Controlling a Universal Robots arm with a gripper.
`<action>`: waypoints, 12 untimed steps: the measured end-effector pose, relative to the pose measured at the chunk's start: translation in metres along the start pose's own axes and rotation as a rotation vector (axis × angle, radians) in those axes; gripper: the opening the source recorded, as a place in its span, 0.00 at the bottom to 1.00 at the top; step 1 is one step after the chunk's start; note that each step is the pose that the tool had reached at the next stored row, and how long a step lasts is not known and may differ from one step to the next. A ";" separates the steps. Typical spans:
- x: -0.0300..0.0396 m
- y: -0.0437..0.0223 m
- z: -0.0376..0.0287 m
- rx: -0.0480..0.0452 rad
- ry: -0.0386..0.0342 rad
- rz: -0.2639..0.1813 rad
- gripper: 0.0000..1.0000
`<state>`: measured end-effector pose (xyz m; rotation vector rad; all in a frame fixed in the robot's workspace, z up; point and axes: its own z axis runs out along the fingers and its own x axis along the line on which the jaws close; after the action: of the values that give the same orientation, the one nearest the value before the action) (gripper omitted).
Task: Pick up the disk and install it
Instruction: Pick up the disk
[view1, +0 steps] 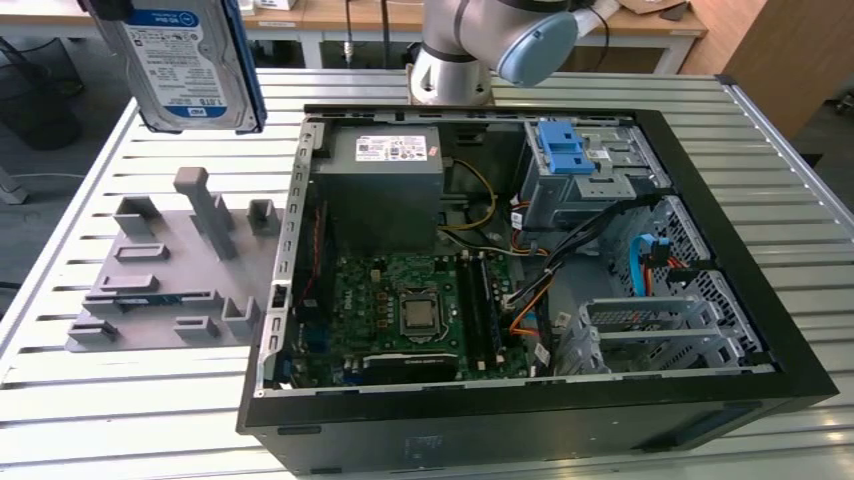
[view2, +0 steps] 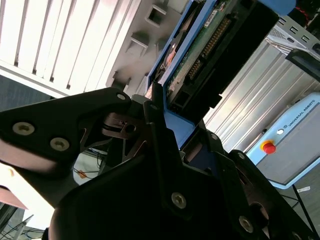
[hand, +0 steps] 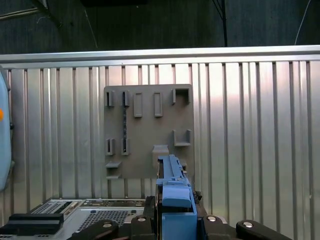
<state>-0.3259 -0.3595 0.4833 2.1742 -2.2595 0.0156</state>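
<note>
The disk (view1: 187, 60) hangs upright in the air above the table's back corner at the exterior view's left, its blue-and-white label facing the camera and its blue bracket along the edges. My gripper (view2: 167, 117) is shut on the disk (view2: 200, 55), its black fingers (view2: 155, 125) clamped on the blue bracket at one end. The first wrist view has the disk (hand: 174, 187) edge-on between the gripper's (hand: 175, 217) black fingers, above the grey holder plate (hand: 145, 105).
A grey fixture plate (view1: 147, 285) with upright slots lies on the slatted metal table (view1: 120, 420). The open computer case (view1: 787, 330) holds a power supply (view1: 387, 165), a motherboard (view1: 400, 310), a drive cage with a blue latch (view1: 567, 150) and a second metal cage (view1: 654, 325). The arm's base (view1: 454, 60) stands behind it.
</note>
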 end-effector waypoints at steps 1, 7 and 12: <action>0.0002 -0.0012 0.0000 -0.0001 0.0000 0.000 0.36; 0.0012 -0.0080 0.0000 -0.0001 0.0000 0.000 0.36; 0.0013 -0.0106 0.0000 0.0000 0.0000 0.000 0.36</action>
<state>-0.3154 -0.3612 0.4833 2.1739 -2.2598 0.0156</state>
